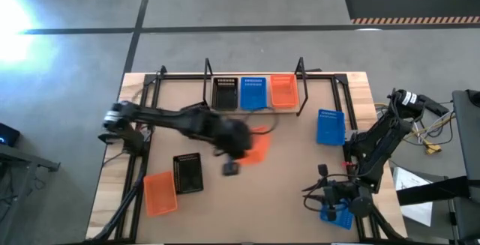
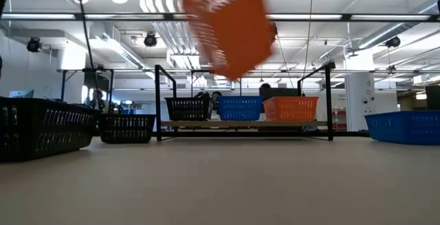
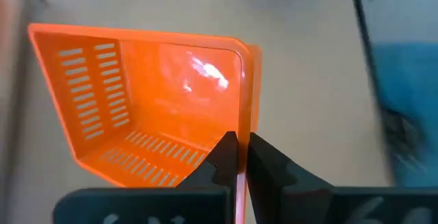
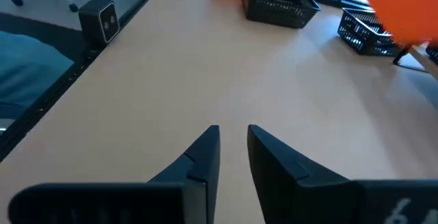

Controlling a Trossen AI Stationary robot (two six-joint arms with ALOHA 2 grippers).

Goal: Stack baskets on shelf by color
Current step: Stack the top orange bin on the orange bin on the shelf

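- One orange basket (image 3: 157, 107) is clamped by its wall in the left gripper (image 3: 241, 157), airborne at mid-frame of the high view.
- Advice: level it, then lower it squarely into the orange basket on the shelf (image 1: 283, 91).
- Right gripper (image 4: 231, 148), slightly parted and empty, idles lower right.
- Motion blur obscures the carried basket's tilt.

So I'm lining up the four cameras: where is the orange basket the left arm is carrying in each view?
High view: carried orange basket at table centre, beside the left gripper.
Low view: top centre, tilted in the air.
Left wrist view: fills the middle, its wall pinched between the jaws.
Right wrist view: top right corner.
Shared landmark: the black basket on the table; not identifiable in the left wrist view.
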